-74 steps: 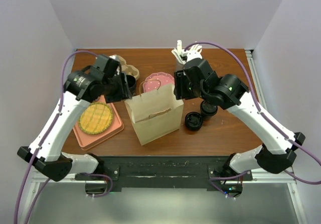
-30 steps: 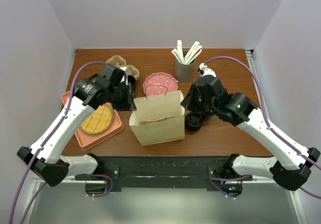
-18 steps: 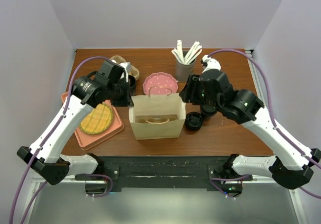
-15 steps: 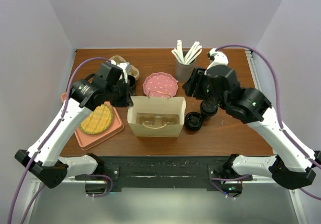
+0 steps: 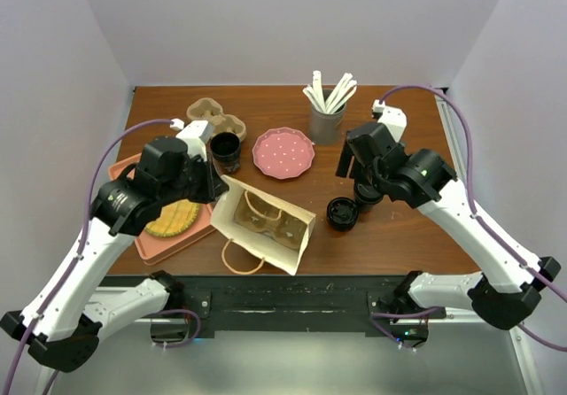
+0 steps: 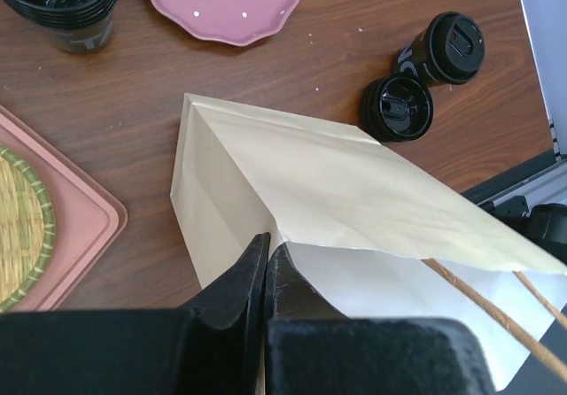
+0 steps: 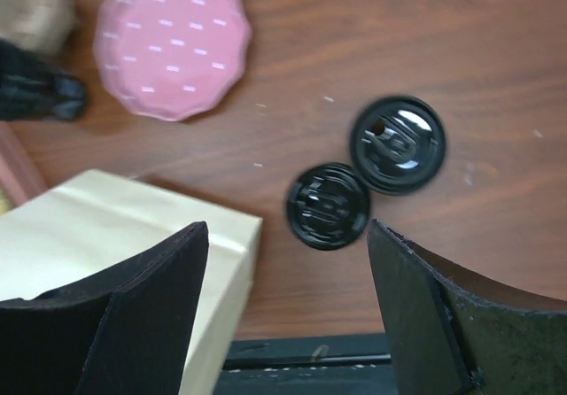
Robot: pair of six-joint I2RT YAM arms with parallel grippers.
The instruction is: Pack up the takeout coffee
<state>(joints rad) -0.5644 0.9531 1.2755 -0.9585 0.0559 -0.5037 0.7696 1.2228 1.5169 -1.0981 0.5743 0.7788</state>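
Note:
A tan paper bag (image 5: 266, 227) is held tilted near the table's front edge, mouth up and toward the camera, handles loose. My left gripper (image 5: 215, 186) is shut on the bag's rim; in the left wrist view its jaws (image 6: 267, 251) pinch the paper edge of the bag (image 6: 337, 191). Two black-lidded coffee cups (image 5: 342, 213) (image 5: 368, 191) stand right of the bag. My right gripper (image 7: 288, 228) hangs open above them with nothing between its fingers, and the cups (image 7: 328, 205) (image 7: 397, 143) and the bag's corner (image 7: 115, 227) show below it.
A pink tray (image 5: 190, 234) with a woven mat sits at the left. A stack of black cups (image 5: 225, 151), a cardboard cup carrier (image 5: 210, 112), a pink dotted plate (image 5: 283, 152) and a grey holder of white utensils (image 5: 326, 116) stand behind the bag.
The right gripper let go of the bag, opened and drew back to the right. The left arm pulled back toward the front left, and the upright bag tilted with it.

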